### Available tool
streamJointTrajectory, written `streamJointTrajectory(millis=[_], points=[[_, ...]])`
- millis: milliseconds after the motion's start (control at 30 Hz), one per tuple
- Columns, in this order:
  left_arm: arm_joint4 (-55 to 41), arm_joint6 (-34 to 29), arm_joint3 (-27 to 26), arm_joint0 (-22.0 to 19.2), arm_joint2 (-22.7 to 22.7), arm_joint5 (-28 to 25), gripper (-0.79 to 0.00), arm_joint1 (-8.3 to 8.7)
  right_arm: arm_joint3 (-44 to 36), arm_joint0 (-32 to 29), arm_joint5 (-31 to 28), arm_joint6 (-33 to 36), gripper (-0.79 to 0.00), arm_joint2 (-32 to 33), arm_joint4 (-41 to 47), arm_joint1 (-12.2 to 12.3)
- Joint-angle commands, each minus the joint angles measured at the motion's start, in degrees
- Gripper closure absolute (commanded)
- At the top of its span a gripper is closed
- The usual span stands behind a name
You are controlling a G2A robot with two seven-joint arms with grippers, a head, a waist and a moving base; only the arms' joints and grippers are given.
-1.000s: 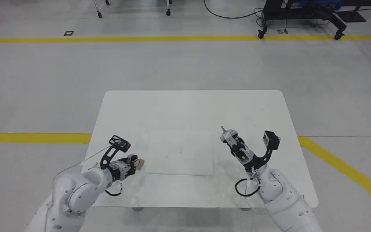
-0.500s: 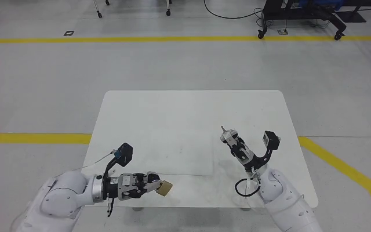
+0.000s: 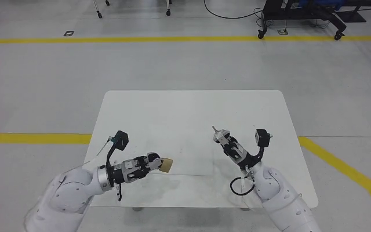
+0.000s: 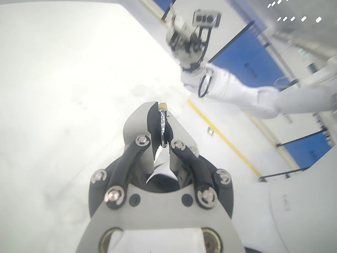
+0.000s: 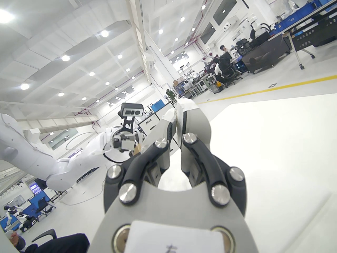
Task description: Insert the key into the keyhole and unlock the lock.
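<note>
Above the near half of the worktop (image 3: 191, 110), the left claw (image 3: 154, 163) is pinching the brass lock (image 3: 166, 165) by its shackle. The right claw (image 3: 222, 138) is clamped tight on the thin key (image 3: 215, 130). Both are in mid-air, well apart.

My worry is the lock swivelling in that shackle pinch, or the key arriving off-angle and slipping. I can't make out the keyhole. Around them is just the floor's yellow line (image 3: 174, 39), far off.

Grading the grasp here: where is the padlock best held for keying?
Likely by the shackle, coming from the shackle end, as the left gripper does: the brass padlock then juts clear beyond the grip, open toward the key in the right gripper.
</note>
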Motion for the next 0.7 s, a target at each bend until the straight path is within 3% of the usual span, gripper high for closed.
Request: streamJointTrajectory(millis=[0,100,400,467,667], points=[[-9.74,-3.31,5.65,-5.43,3.49,1.86,0.0,-0.57,0.18,1.01,1.56,1.29,0.0,-0.97,-0.08,-0.39],[-19.0,-8.83,13.44,-12.56,8.29,5.07,0.0,-1.63,0.65,2.31,3.05,2.67,0.0,-2.43,-0.4,-1.03],[-18.15,-8.51,13.34,-12.6,8.13,5.05,0.0,-1.59,1.68,3.8,5.39,3.08,0.0,-3.99,0.07,-1.91],[-10.78,-5.76,11.91,-11.44,7.28,5.17,0.0,-1.26,1.68,3.8,5.39,3.08,0.0,-3.99,0.07,-1.91],[-4.99,2.43,9.16,-7.78,4.48,5.82,0.0,-0.89,-2.54,1.38,4.57,5.74,0.0,-3.52,-5.59,-1.58]])
